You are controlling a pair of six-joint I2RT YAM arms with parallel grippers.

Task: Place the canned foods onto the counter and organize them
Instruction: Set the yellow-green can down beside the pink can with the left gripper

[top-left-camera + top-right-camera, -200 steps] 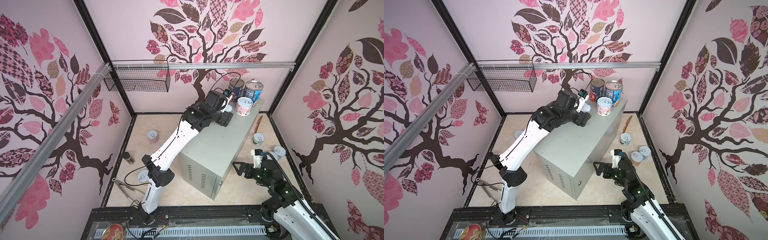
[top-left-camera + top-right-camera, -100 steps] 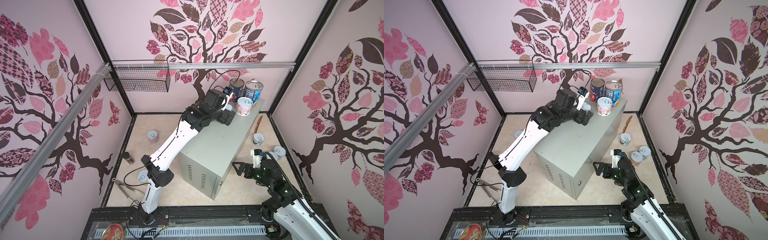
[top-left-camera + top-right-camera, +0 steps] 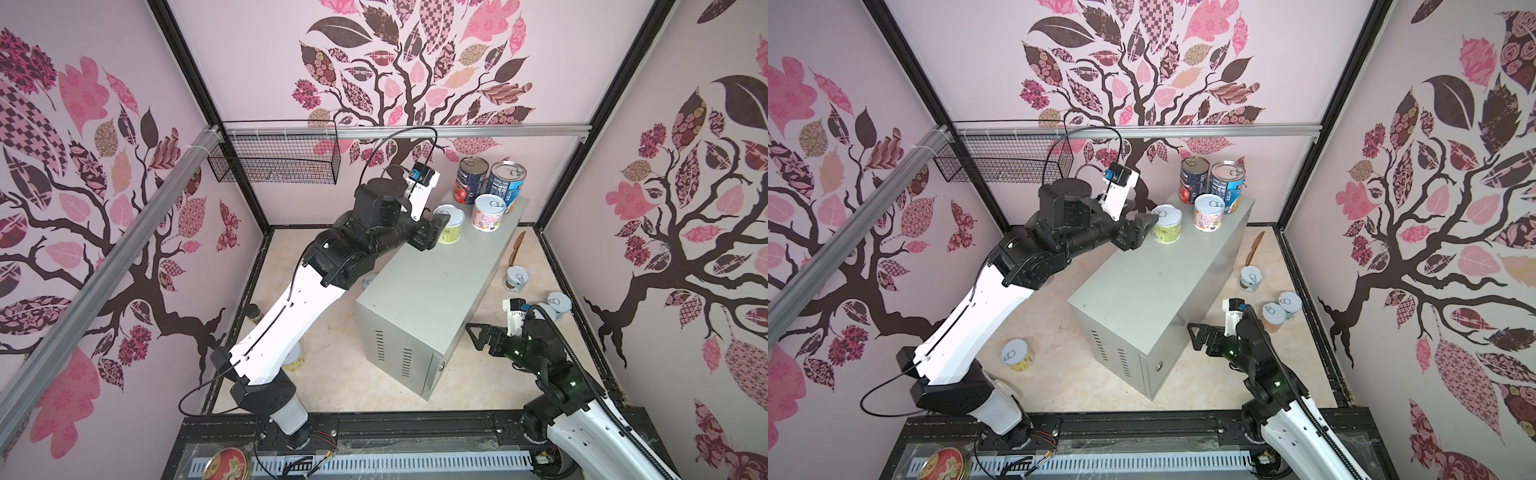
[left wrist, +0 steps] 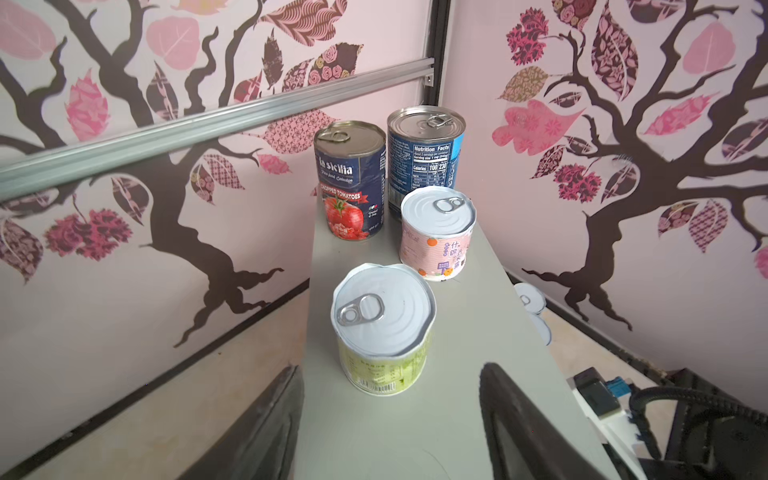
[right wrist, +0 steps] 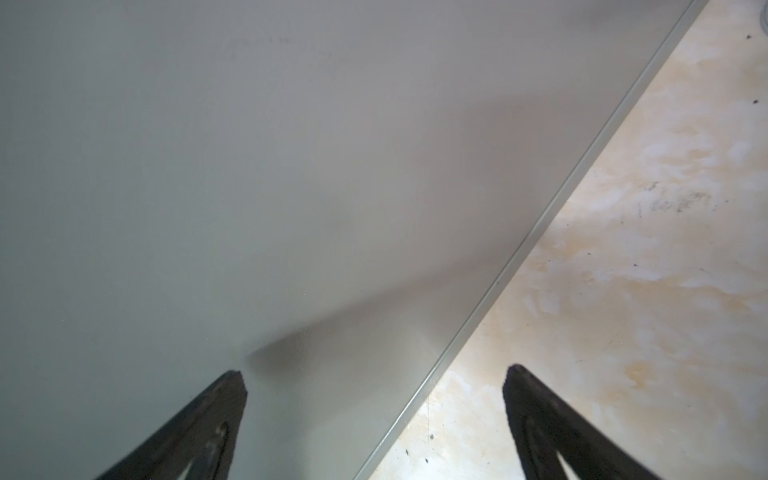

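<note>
Soft, even light fills the cell in both top views, brightening the top of the counter point(image 3: 436, 282) more than its vented end and leaving only faint shadows on the pale floor point(image 3: 332, 382) — the wide lens splays the black frame posts point(image 3: 182, 62) outward toward the edges. In the left wrist view the green can point(image 4: 382, 332) is sharp, its lid washed pale, while the left gripper's fingers point(image 4: 270, 424) blur dark in the foreground. In the right wrist view the right gripper's finger point(image 5: 199, 424) throws a soft-edged shadow on the counter's featureless grey side.
</note>
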